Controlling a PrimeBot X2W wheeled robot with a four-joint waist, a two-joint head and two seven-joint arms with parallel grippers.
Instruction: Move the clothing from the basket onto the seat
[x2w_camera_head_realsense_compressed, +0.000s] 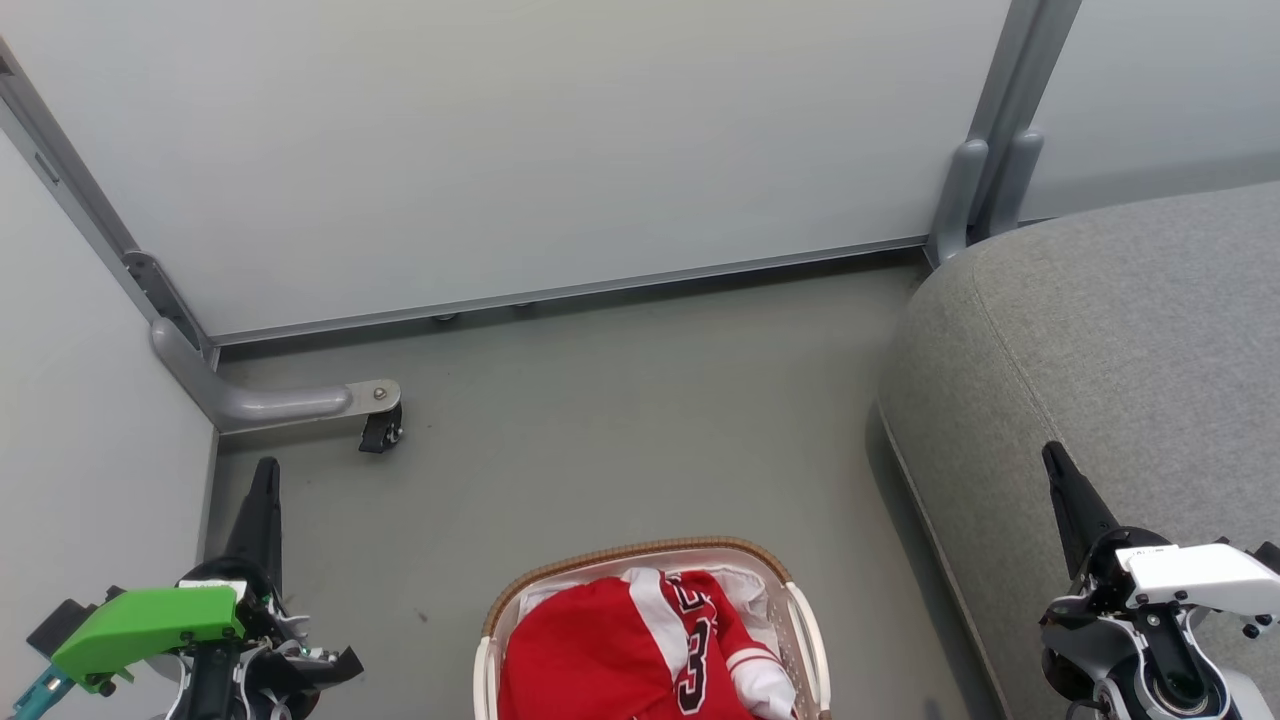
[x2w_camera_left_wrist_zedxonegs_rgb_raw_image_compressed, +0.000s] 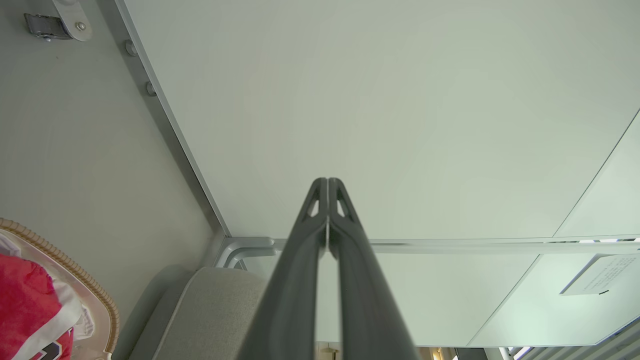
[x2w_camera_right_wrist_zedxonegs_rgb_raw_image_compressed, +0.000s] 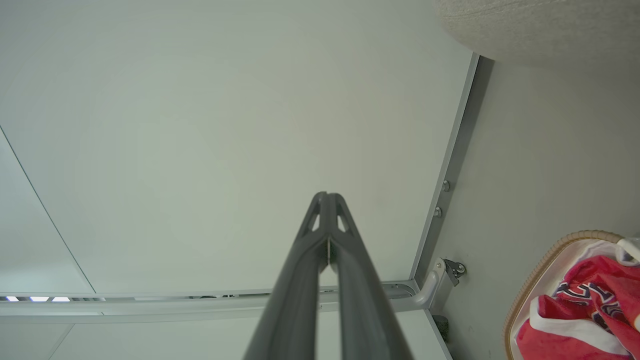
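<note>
The red clothing (x2w_camera_head_realsense_compressed: 610, 650) with white trim and a black number lies heaped in the white basket (x2w_camera_head_realsense_compressed: 640, 553) with the brown rim, on the floor at the bottom centre of the head view. The clothing (x2w_camera_left_wrist_zedxonegs_rgb_raw_image_compressed: 22, 305) and the basket (x2w_camera_left_wrist_zedxonegs_rgb_raw_image_compressed: 95, 300) also show at the left wrist view's lower left, and the clothing (x2w_camera_right_wrist_zedxonegs_rgb_raw_image_compressed: 575, 320) in the basket (x2w_camera_right_wrist_zedxonegs_rgb_raw_image_compressed: 545, 255) at the right wrist view's lower right. The grey seat (x2w_camera_head_realsense_compressed: 1110, 340) fills the right side. My left gripper (x2w_camera_head_realsense_compressed: 265, 470) is shut at the lower left, away from the basket. My right gripper (x2w_camera_head_realsense_compressed: 1052, 455) is shut over the seat's edge. Both hold nothing.
Pale partition panels (x2w_camera_head_realsense_compressed: 560, 140) on grey metal frames close off the back and left. A frame foot with a small black caster (x2w_camera_head_realsense_compressed: 380, 430) juts onto the grey floor (x2w_camera_head_realsense_compressed: 620, 420) just beyond my left gripper. The seat's corner (x2w_camera_left_wrist_zedxonegs_rgb_raw_image_compressed: 210, 310) shows in the left wrist view.
</note>
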